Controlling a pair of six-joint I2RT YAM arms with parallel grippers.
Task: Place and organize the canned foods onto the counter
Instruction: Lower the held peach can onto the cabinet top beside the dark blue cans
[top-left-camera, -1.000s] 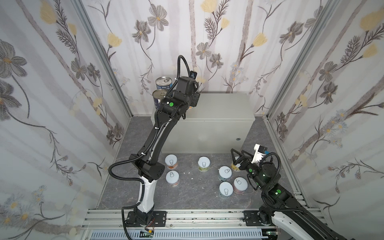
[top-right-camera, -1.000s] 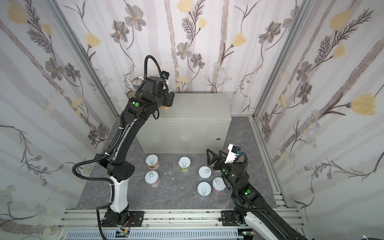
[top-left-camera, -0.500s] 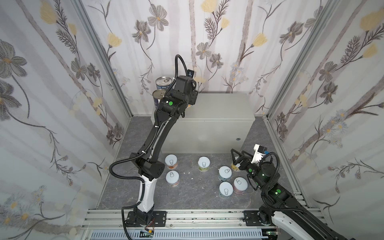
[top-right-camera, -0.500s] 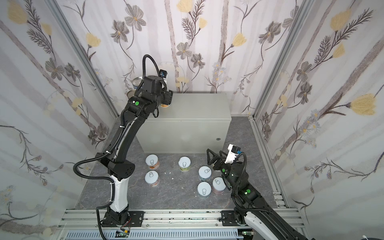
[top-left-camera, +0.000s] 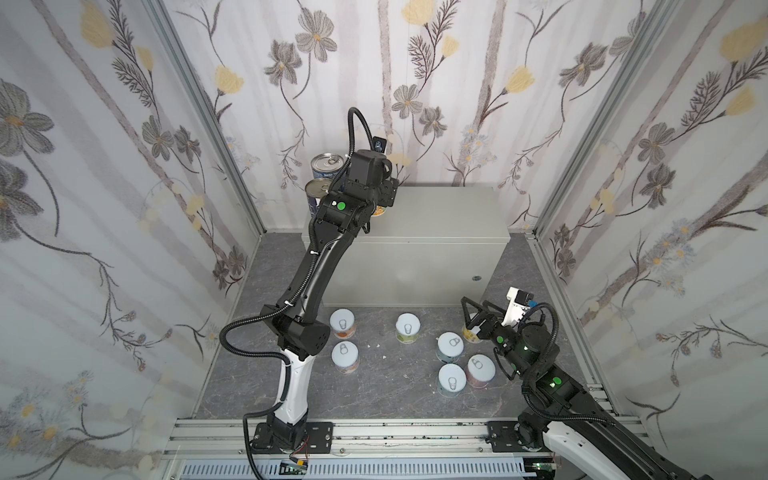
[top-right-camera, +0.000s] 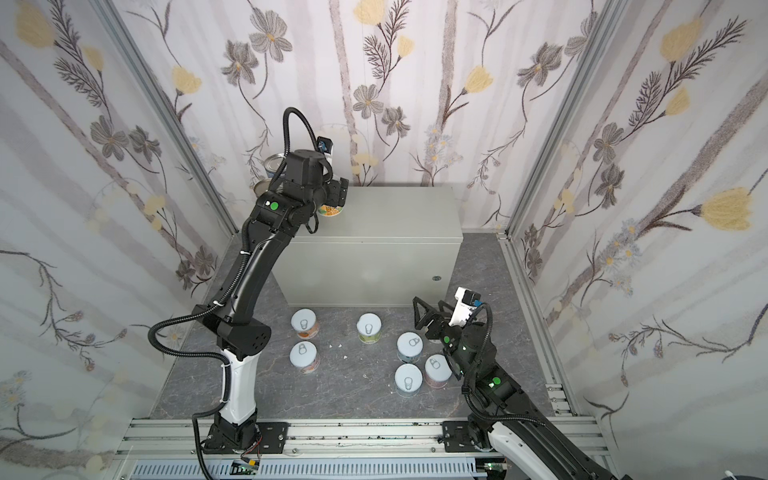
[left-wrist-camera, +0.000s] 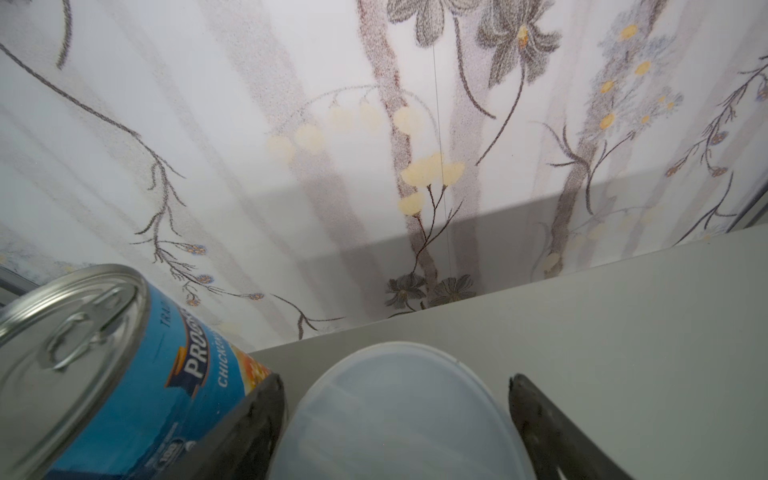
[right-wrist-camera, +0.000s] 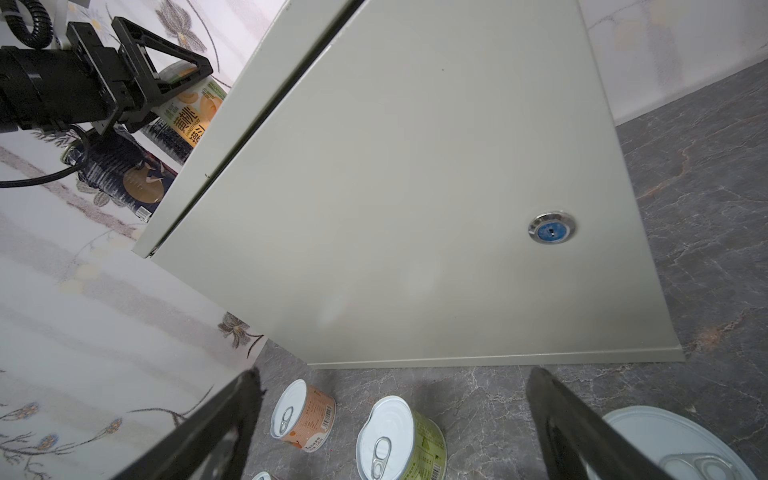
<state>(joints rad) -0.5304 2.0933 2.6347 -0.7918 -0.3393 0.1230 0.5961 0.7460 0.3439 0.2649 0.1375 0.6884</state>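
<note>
Left fingers (left-wrist-camera: 253, 419) have just let go. A second ago they were clamped on the short can (left-wrist-camera: 399, 415), and now they stand spread, one on each side of its white lid with a sliver of gap on both sides, pinching nothing. The can sits upright on the desk (top-left-camera: 436, 216) near the back-left corner, just beside the two tall blue cans (top-left-camera: 328, 164) already standing at that left edge. That makes three cans up and this placement looks done. The nearer blue can (left-wrist-camera: 124, 374) is very close to the outer side of one finger, so backing out probably calls for a straight lift rather than a sideways swing, or it could get knocked. The right arm has not moved over the last second. The right fingers (right-wrist-camera: 573, 436) are spread wide and empty, hanging low over the floor in front of the desk, facing its lock (right-wrist-camera: 552, 227). Seven short cans are still on the floor (top-left-camera: 249, 374): six in plain sight (top-left-camera: 407, 328) and a seventh (top-left-camera: 469, 334) partly hidden under the right fingers, likely the next pick. The right side of the desk top is bare — room for a row, most of the job still ahead.
</note>
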